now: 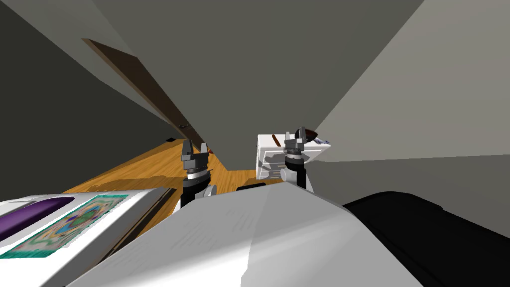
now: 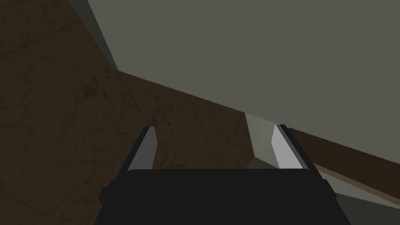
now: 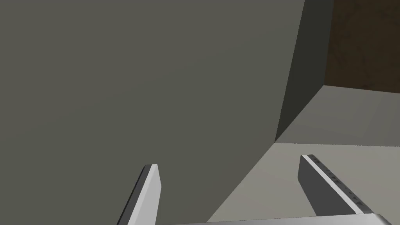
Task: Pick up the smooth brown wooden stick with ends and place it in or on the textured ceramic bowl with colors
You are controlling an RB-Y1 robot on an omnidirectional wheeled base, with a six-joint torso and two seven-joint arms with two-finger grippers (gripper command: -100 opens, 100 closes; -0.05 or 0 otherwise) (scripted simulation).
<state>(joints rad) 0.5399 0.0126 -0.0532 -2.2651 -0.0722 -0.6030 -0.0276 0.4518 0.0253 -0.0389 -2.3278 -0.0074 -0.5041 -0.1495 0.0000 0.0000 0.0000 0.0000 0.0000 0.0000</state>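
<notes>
While both hang released and empty, left tool [image 1: 194,145] and right tool [image 1: 294,135], brown stick [image 1: 275,140] lies on white desk [image 1: 264,148] ahead, near dark bowl [image 1: 310,133]. Judged light, stiff, smooth, likely slippery: pinch mid-length, across narrow width.

Grey walls [image 1: 249,60], wooden floor [image 1: 144,169], white cabinet [image 1: 266,149].

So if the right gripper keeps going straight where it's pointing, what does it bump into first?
Probably the plain grey wall: it lies straight ahead of the right gripper, with nothing in between. How far off it is, I can't tell.
</notes>
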